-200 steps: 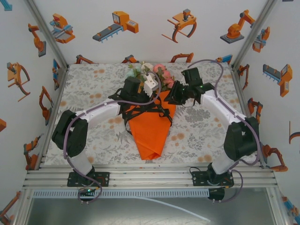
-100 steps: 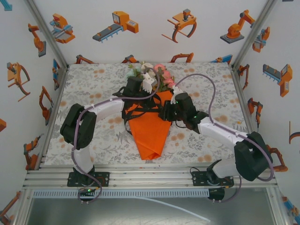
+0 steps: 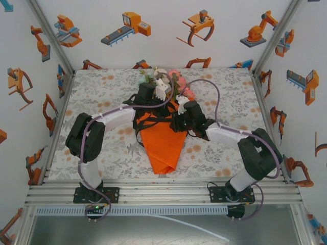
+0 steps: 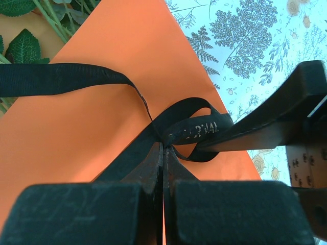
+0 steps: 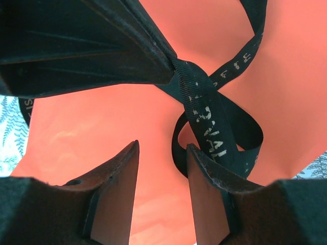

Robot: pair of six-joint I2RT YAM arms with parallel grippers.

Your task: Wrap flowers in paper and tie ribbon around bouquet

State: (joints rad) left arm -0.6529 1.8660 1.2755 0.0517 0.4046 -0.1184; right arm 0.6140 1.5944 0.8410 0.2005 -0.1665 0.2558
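And the left pincer [image 4: 163,150] was clenched on the black ribbon [image 4: 61,77], crossed over the bouquet [image 3: 163,140] lying mid-worktop [image 3: 97,87]. Wrapping looked done, knot unfinished. The right pincer [image 5: 162,153] stood released at the loop.

Table [image 3: 102,87] w/ pale cloth, grey fern & leaf print plus orange blotches, covering it edge to edge. White walls on 3 sides: back wall [image 3: 163,48], left wall [image 3: 25,120], right wall [image 3: 301,122]. All carry cartoon stickers [image 3: 130,26] of robot arms & claws in orange, grey, blue. Alu posts [image 3: 52,37] rise from both far corners. Along near edge: alu rails [image 3: 163,193], then a white slotted strip [image 3: 163,210]. Below that, a dull grey surface [image 3: 127,229] w/ a thin white tube [image 3: 196,228] lying across it. Light even & soft, no hard shadows.
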